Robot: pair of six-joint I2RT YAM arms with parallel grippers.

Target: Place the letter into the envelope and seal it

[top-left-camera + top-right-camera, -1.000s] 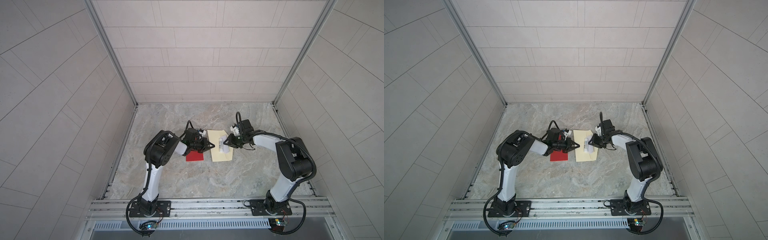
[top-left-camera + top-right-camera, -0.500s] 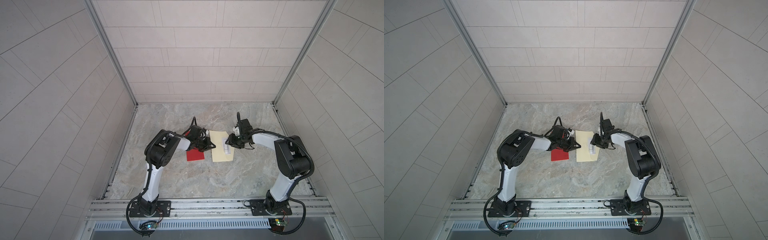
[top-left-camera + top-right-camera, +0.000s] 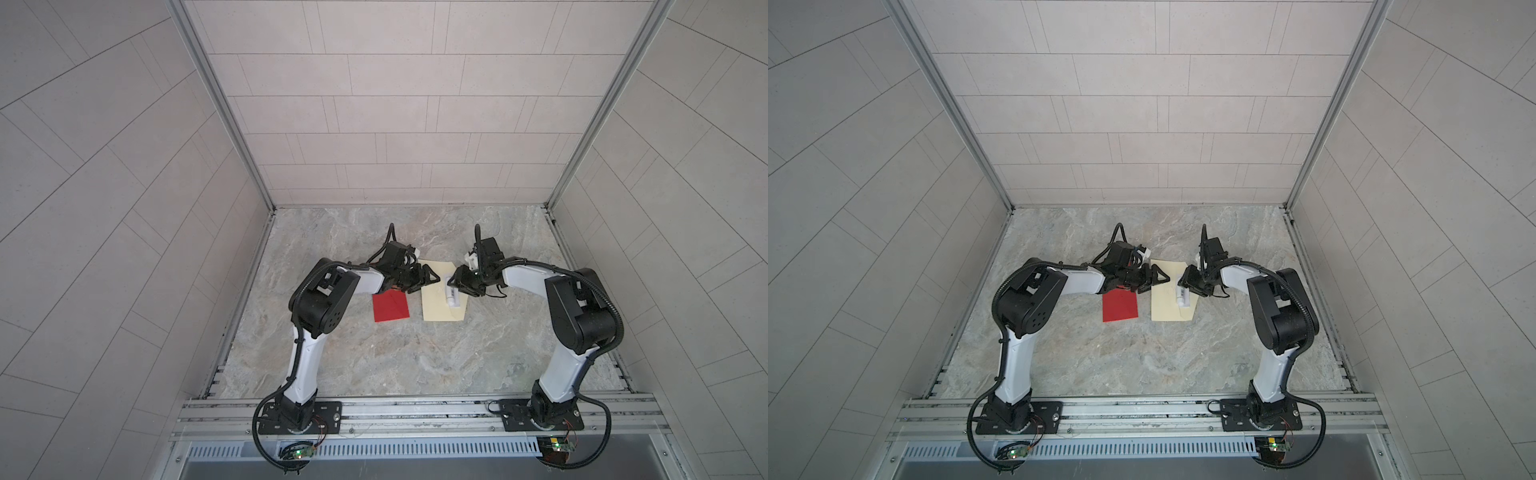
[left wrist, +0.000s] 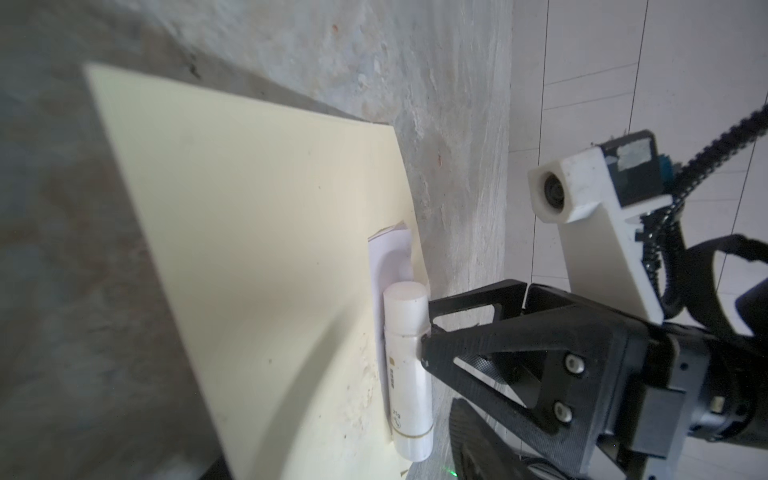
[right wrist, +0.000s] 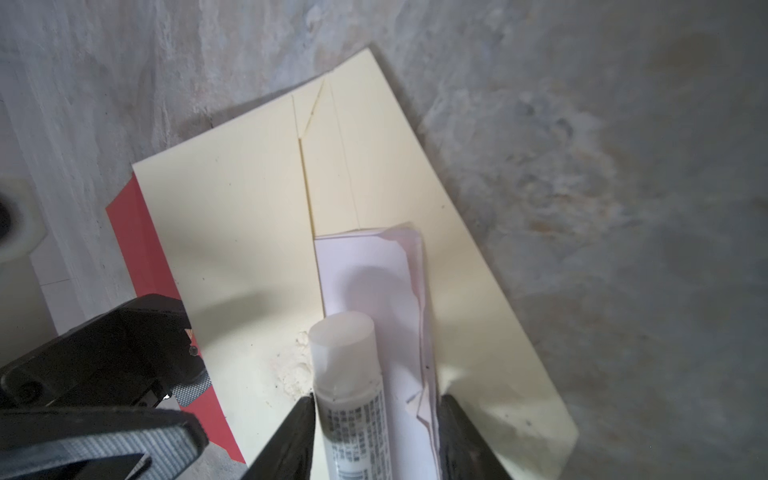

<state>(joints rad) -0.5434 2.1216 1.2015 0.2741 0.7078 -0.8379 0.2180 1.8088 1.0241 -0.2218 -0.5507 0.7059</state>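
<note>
Lying on the envelope: a folded white paper letter, flat on the envelope's upper face near its right long edge. One end is crumpled. It shows in full on top of the paper, not inside.
Envelope: a cream paper rectangle flat on the table in both top views, long side running away from the rail. A glued seam runs down its face in the right wrist view.
Glue stick: a white plastic tube with grey print, on its side along the letter, partly on it and partly on the envelope. Dried white smears sit on the envelope just beside its cap. The left wrist view shows it along the envelope's edge.
Right claw: the right gripper is low over the envelope's right edge. It is released, jaws apart and straddling the tube and the letter. One finger touches the tube's side. The other stands at the letter's far edge, apart from the tube.
Left claw: the left gripper sits above the envelope's left edge, toward its far end. Its fingers are spread with nothing between them.
Red card: a square red paper sheet flat just left of the envelope. I cannot tell whether the two touch.
Table: a grey marble-patterned top, with pale tiled walls on three sides.
</note>
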